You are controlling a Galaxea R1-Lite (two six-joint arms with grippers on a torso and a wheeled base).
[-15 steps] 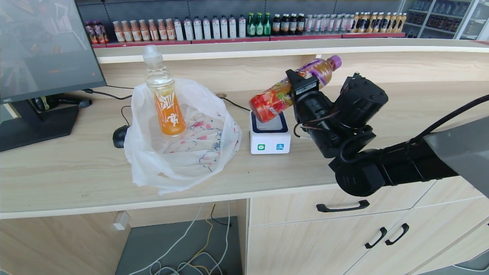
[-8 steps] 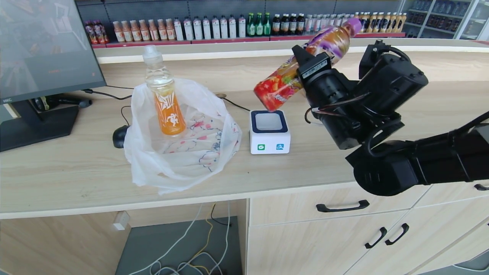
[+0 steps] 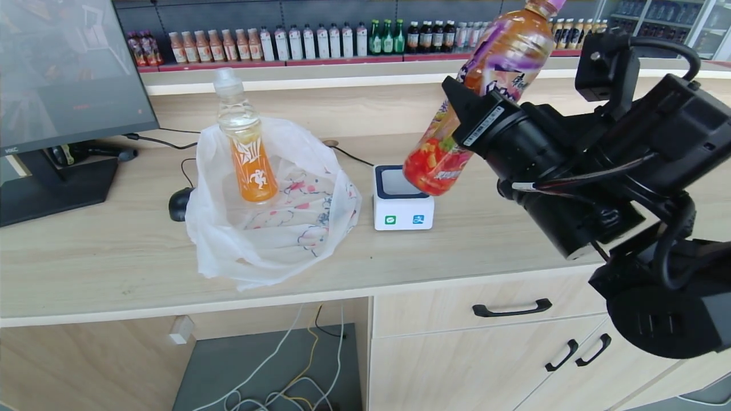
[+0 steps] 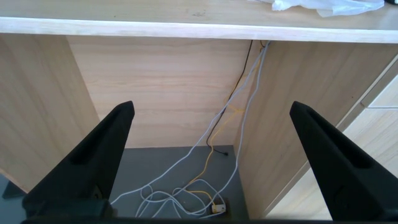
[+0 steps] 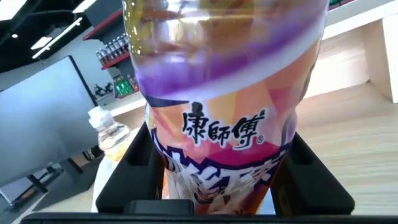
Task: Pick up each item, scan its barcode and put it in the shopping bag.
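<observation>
Shop counter point(image 3: 114, 268), drinks shelf point(image 3: 342, 43) behind. We note the right gripper point(image 3: 465, 100) clamped round the middle of a juice bottle point(image 3: 502, 51), tilted with its base low above the white scanner point(image 3: 402, 200), presumably to show its label. The shopping bag point(image 3: 274, 228) gapes just beside the scanner, an orange bottle point(image 3: 246, 154) upright inside. The left gripper point(image 4: 211, 107) hangs wide open, empty, below the counter edge.

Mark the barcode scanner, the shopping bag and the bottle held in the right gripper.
barcode scanner point(image 3: 404, 210), head view, on its white front face.
shopping bag point(image 3: 274, 242), head view, on its near wall.
held bottle point(image 3: 437, 162), head view, on the red lower part of its label.
</observation>
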